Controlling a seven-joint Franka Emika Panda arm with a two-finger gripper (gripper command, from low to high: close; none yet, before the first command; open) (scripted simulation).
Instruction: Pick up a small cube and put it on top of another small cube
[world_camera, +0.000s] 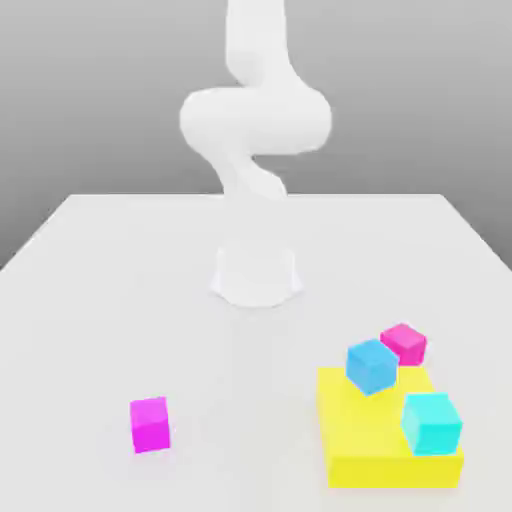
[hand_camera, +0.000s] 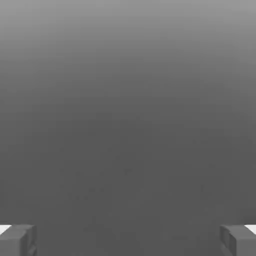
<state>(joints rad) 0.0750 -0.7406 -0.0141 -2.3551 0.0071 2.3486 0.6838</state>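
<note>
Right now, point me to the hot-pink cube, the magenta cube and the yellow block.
hot-pink cube (world_camera: 404, 342), exterior view, on its top face.
magenta cube (world_camera: 150, 424), exterior view, on its front face.
yellow block (world_camera: 362, 415), exterior view, on the bare part of its top face.

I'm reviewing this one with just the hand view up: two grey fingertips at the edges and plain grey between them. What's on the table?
Observer: In the exterior view a hot-pink cube sits on the table behind a flat yellow block, toward the exterior view's right.
Operator: Is anything on that block?
Observer: Two blue cubes: a darker blue cube at its far edge and a cyan cube nearer the front.
Operator: Any other pink one?
Observer: Yes, a purpler magenta cube stands alone on the table, toward the exterior view's left.
Operator: Is the gripper holding anything?
Observer: No; the gripper is open with nothing between its fingers.
</note>
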